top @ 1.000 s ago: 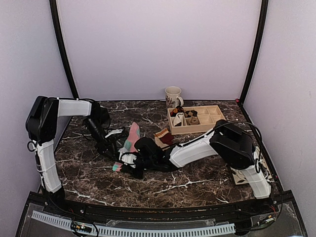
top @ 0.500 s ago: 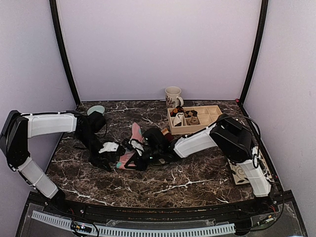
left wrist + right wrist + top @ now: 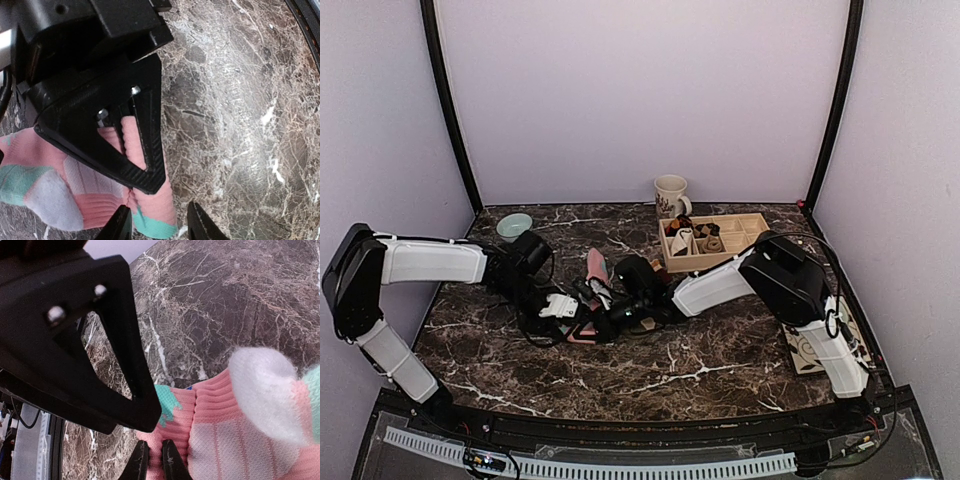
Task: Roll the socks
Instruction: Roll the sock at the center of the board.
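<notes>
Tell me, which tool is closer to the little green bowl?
Left. The left tool is at the pink sock, on the side facing the bowl. The right tool works the same sock from the other side, further from the bowl.

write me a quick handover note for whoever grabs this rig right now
Left gripper: open, tips straddling the green end of the pink sock.
Right gripper: shut, apparently pinching the pink sock's edge.
Things: pink sock lies bunched on the table between both grippers; tan sock is mostly hidden behind the right arm.
Done: rolled socks in the wooden box.
Left: roll the pink sock, then the tan one.
</notes>
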